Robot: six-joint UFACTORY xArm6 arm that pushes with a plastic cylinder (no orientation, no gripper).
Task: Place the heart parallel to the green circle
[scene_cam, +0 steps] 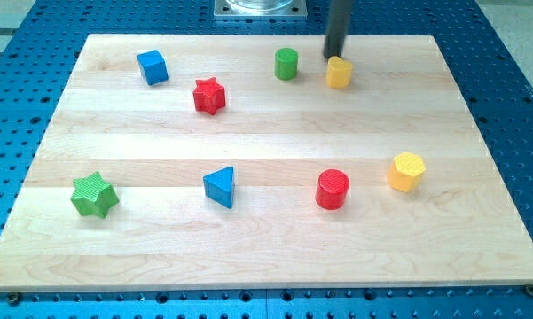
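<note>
The yellow heart (339,73) lies near the view's top, right of centre. The green circle (286,64), a short cylinder, stands just to its left with a small gap between them. My tip (333,57) is at the heart's upper left edge, touching or nearly touching it, and to the right of the green circle. The rod rises from there out of the view's top.
A blue cube (152,67) and a red star (209,96) lie at the upper left. A green star (94,195), a blue triangle (220,187), a red cylinder (333,189) and a yellow hexagon (407,171) lie along the lower half of the wooden board (266,133).
</note>
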